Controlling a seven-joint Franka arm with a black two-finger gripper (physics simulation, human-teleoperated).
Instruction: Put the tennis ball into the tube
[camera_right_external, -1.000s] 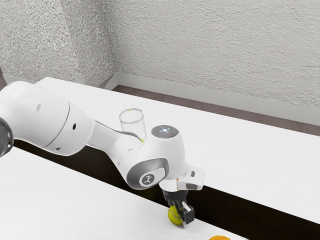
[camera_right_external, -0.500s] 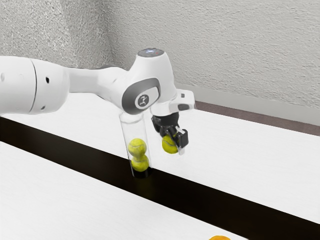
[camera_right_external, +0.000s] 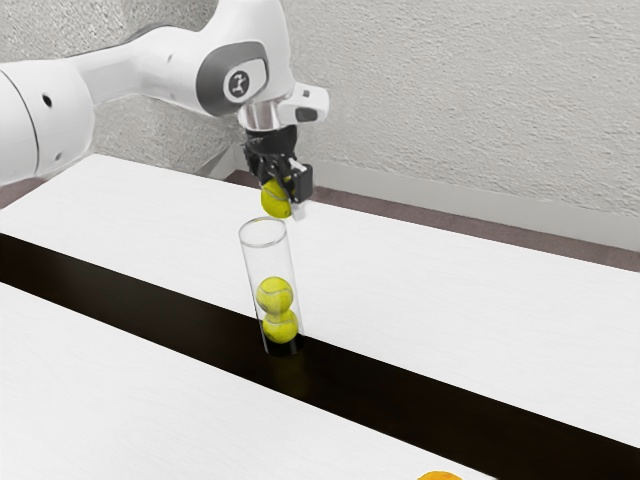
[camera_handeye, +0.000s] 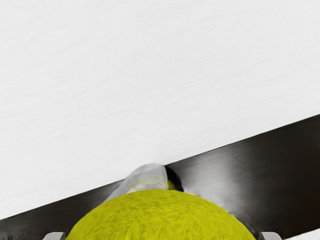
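In the upper middle, your gripper (camera_right_external: 285, 197) clamps the tennis ball (camera_right_external: 271, 200), probably light and springy; best hold is across its middle

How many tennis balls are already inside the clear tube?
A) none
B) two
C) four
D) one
B: two yellow balls sit one above the other inside the clear tube, while another ball is up in the gripper.

The tennis ball (camera_handeye: 160, 215) partly hides the clear tube (camera_handeye: 148, 173), with a dark strip (camera_handeye: 285, 165) on both sides of the ball and white tabletop (camera_handeye: 150, 75) beyond
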